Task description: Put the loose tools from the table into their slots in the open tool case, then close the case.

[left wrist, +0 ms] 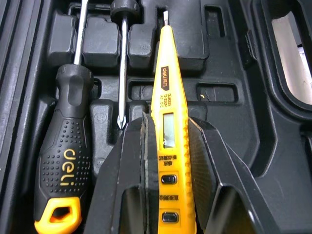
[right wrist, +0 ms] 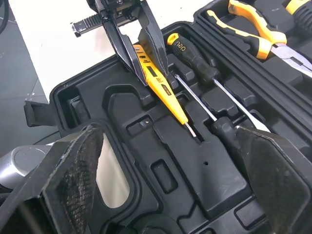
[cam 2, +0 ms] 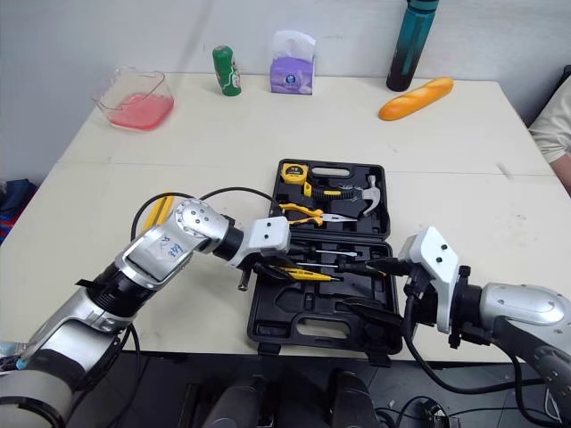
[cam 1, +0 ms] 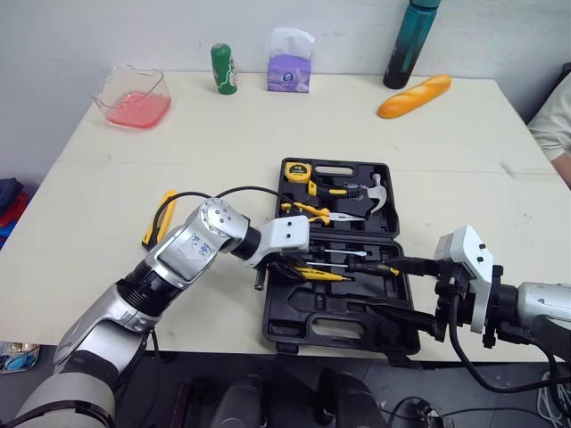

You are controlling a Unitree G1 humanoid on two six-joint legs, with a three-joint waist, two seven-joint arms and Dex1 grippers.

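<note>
Table (cam 1: 268, 134) cream, grey wall (cam 1: 89, 36) behind | left gripper (left wrist: 165, 124) pinching tester pen (left wrist: 163, 58) | right gripper (right wrist: 168, 141) spread

A pink tub (cam 1: 134, 98), green bottle (cam 1: 224, 69), purple tissue pack (cam 1: 290, 67), teal flask (cam 1: 411, 45) and bread loaf (cam 1: 414, 95) stand apart.

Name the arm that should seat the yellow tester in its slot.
Left. The left gripper is shut on the tester, over the case beside the screwdriver. The right gripper is open, holding nothing, at the case's right side.
</note>
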